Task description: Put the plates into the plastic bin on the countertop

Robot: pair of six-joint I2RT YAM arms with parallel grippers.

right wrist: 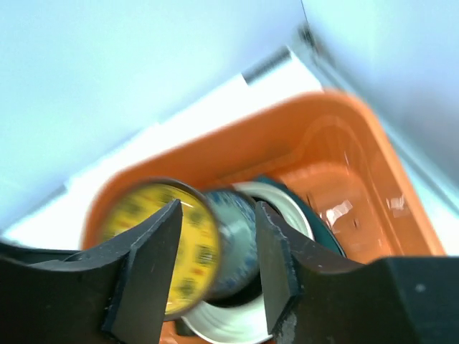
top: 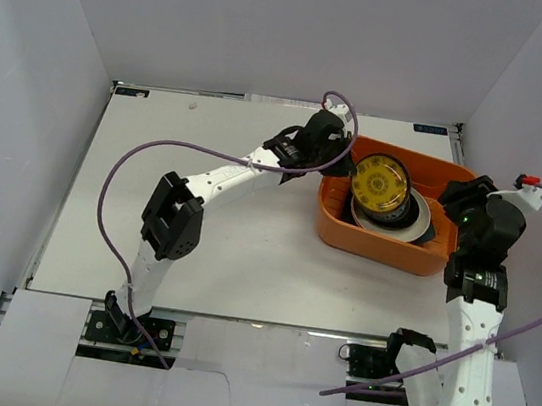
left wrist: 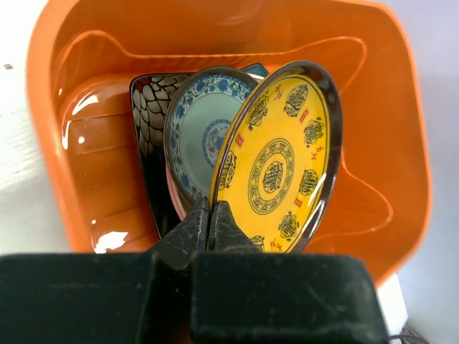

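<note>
The orange plastic bin (top: pixel 333 227) sits on the white countertop (top: pixel 214 246) at the right. My left gripper (left wrist: pixel 210 215) is shut on the rim of the yellow-patterned plate (left wrist: pixel 276 161) and holds it tilted on edge over the bin (left wrist: pixel 93 143). Behind it lean the teal-patterned plate (left wrist: pixel 197 140), a pink rim (left wrist: pixel 172 195) and the square black flowered plate (left wrist: pixel 149 115). My right gripper (right wrist: pixel 215 265) is open and empty above the bin's right end (right wrist: pixel 344 143). The right wrist view, blurred, shows the yellow plate (right wrist: pixel 195 251), the teal-patterned plate (right wrist: pixel 235 236), a cream plate (right wrist: pixel 237 322) and the dark teal plate (right wrist: pixel 319 233).
White enclosure walls (top: pixel 36 79) stand on the left, back and right. The bin lies close to the right wall and the table's far right corner. Purple cables (top: pixel 124 172) loop from both arms over the table.
</note>
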